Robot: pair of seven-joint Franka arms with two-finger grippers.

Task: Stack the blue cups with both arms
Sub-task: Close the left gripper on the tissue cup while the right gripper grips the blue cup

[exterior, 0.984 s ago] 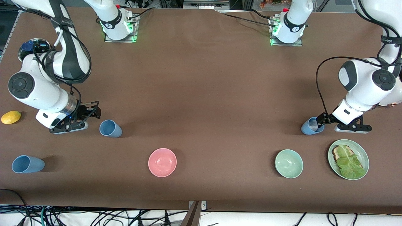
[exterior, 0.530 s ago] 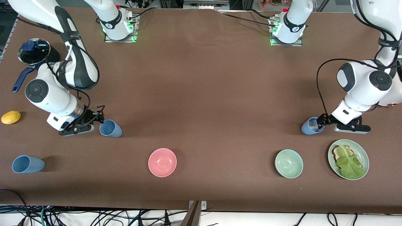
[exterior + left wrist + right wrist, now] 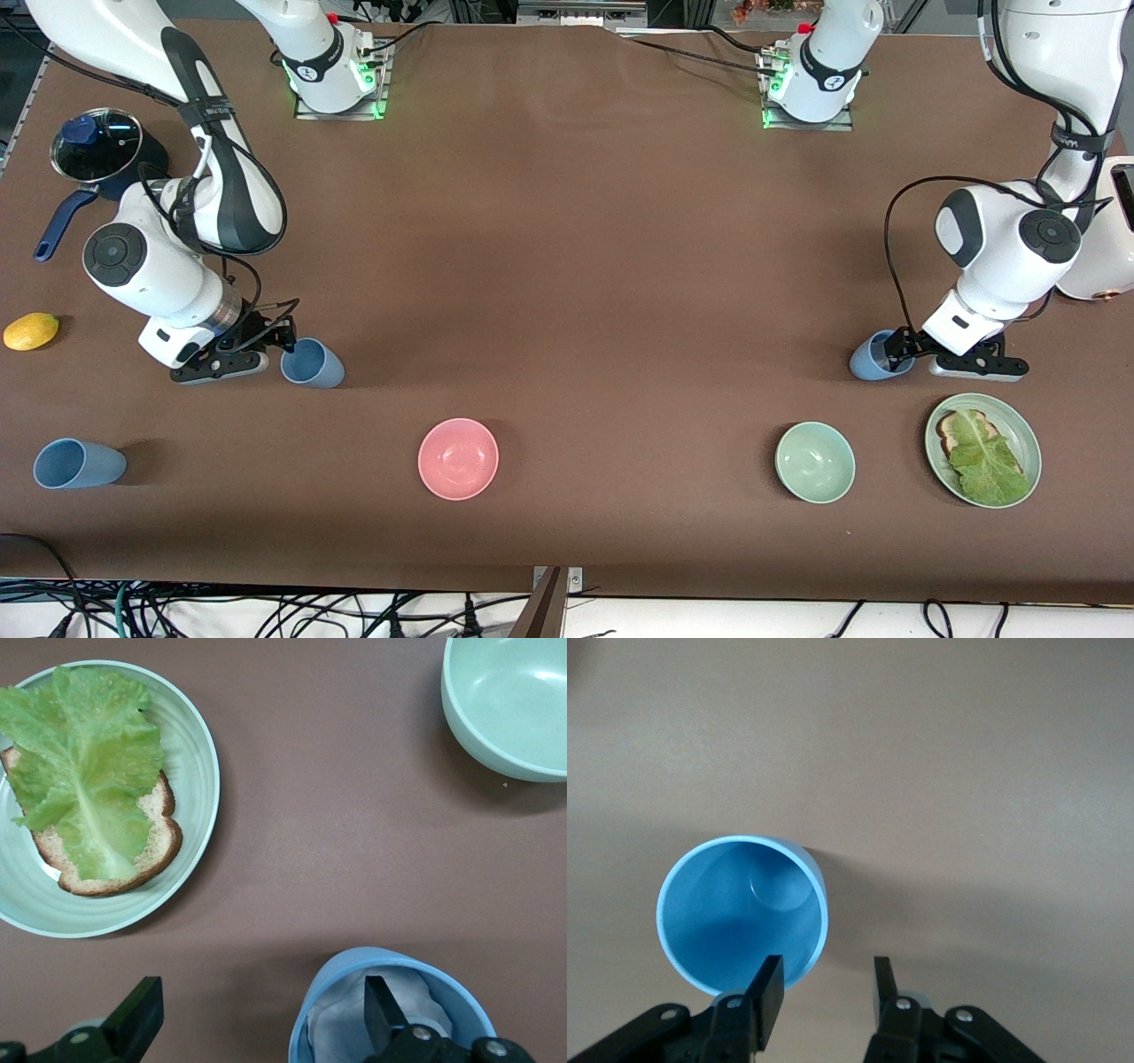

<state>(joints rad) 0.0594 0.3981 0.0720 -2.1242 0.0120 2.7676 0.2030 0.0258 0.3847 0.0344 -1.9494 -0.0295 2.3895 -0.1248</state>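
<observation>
While both grippers sit at cup rims, neither has closed on a wall yet.
Right gripper (image 3: 824,988) half open, one finger inside the rim of its upright cup (image 3: 742,912), one outside, no grip. Left gripper (image 3: 257,1019) wide open, one finger in its cup (image 3: 394,1010), beside the plate (image 3: 199,771). Third cup (image 3: 78,463) is nearest the camera, at the right arm's end.

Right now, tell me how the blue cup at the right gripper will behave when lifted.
The blue cup looks empty and thin-walled, so probably light. Pinched at one side of the rim by the right gripper, it may tilt as it rises. Its matte plastic probably won't slip much.
</observation>
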